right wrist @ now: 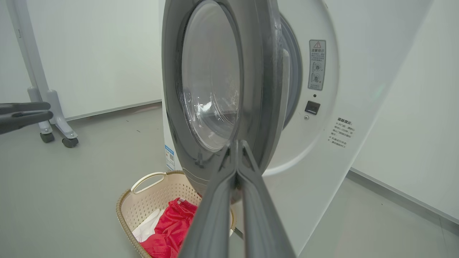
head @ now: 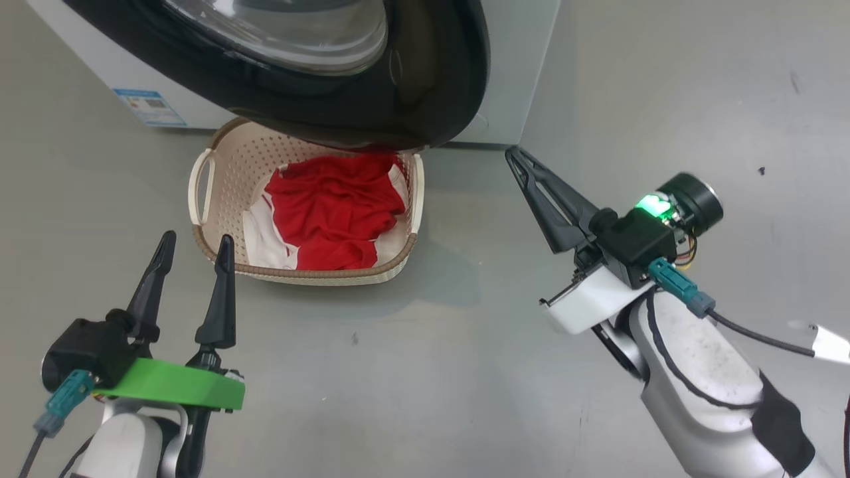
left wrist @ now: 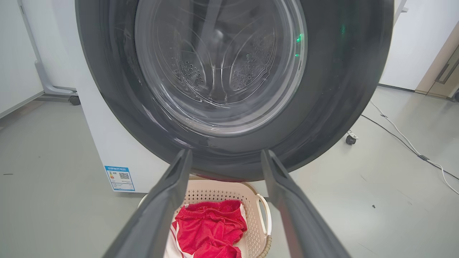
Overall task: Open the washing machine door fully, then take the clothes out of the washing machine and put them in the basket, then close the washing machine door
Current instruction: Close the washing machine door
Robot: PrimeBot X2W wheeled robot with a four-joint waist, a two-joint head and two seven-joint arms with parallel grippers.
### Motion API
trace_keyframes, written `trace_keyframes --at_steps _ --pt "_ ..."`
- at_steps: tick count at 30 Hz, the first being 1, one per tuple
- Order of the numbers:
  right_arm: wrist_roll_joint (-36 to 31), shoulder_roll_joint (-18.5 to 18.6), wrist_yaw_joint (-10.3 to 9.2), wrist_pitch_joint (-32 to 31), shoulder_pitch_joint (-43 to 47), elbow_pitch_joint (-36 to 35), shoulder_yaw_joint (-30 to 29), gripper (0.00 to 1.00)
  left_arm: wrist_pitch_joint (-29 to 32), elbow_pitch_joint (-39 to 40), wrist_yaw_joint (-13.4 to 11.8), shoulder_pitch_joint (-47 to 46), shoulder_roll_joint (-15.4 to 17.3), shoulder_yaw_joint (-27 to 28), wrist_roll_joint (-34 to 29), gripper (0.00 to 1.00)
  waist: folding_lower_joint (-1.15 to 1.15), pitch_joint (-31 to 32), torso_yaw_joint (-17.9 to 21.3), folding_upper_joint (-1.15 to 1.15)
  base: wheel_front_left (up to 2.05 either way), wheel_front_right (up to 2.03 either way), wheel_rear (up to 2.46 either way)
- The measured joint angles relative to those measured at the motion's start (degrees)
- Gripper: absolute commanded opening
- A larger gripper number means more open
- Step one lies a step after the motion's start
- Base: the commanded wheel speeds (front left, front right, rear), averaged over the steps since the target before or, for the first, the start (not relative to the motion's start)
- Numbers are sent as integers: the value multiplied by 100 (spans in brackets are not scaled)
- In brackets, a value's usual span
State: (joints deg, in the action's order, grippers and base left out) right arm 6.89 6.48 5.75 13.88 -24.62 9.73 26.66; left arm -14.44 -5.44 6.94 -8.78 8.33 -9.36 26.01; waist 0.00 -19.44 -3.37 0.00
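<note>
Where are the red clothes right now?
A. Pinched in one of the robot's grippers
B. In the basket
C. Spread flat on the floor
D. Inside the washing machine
B: the red clothes lie heaped inside the cream basket, which sits in front of the washing machine, partly under the black rim of the washing machine door.

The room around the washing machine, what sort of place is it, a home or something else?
Probably a lab or test room, not a home laundry: the washing machine sits on a bare grey floor, with a wheeled stand by plain white walls and loose cables.
</note>
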Motion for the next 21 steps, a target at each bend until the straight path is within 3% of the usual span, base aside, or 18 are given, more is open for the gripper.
trace_keyframes --at_steps 10,21 --pt "-166 291 75 -253 -1121 315 127 0 0 40 1 -419 -203 -236 120 100 0 -557 -585 0 0 0 0" --pt "-174 416 123 -287 -1687 872 88 0 -1 -100 3 -678 -260 -335 126 100 0 -1046 -1252 0 0 0 0"
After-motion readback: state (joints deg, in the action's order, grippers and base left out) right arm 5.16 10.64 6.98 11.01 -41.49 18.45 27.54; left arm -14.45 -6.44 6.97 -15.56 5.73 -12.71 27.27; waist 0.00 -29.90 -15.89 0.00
